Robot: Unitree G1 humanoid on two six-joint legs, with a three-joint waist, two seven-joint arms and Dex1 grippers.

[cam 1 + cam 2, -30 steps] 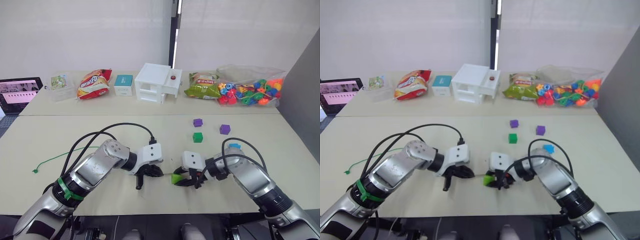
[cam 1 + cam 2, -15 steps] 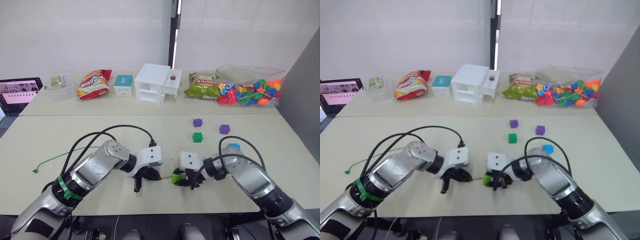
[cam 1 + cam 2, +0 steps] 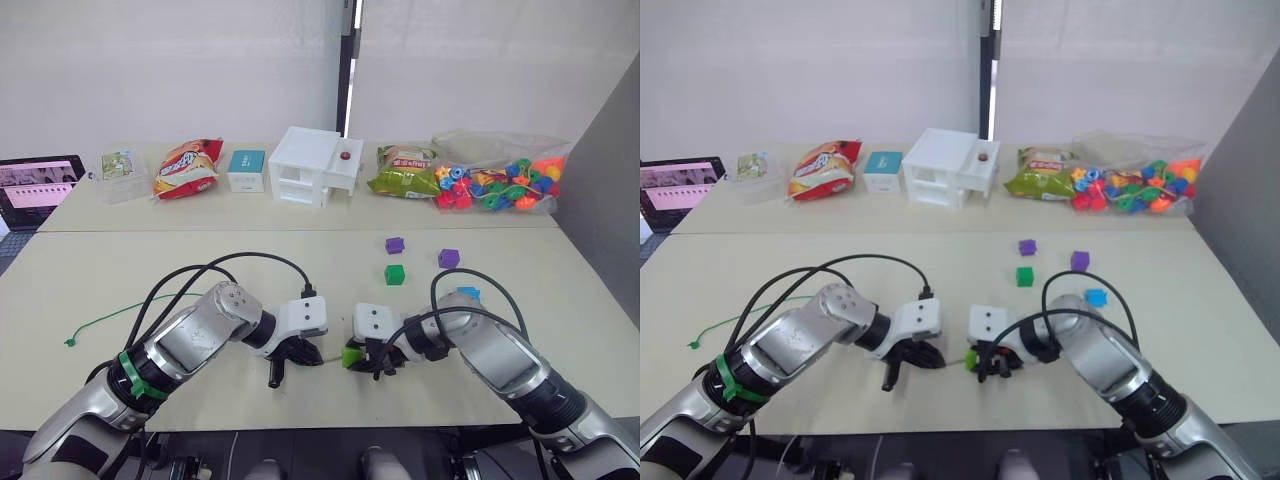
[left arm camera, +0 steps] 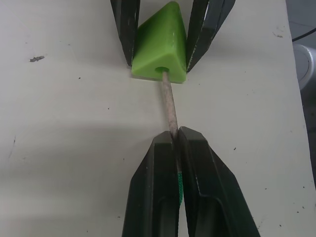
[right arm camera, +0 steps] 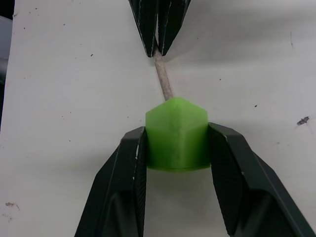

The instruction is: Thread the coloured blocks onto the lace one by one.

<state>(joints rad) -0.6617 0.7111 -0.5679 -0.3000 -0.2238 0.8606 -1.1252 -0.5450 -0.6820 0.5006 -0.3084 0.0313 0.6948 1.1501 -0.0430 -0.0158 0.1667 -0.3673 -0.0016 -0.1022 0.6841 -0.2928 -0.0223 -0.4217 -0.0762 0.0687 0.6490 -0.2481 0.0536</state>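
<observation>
The left gripper (image 4: 174,143) pinches the lace's stiff tip (image 4: 169,104), feeding it into the lime wedge (image 4: 161,43) clamped between the right gripper's (image 5: 175,143) jaws, hole facing the tip.

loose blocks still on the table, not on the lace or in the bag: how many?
4: two purple cubes, a dark green cube, and a blue block partly behind the right arm. The lime wedge is in the right gripper.
</observation>
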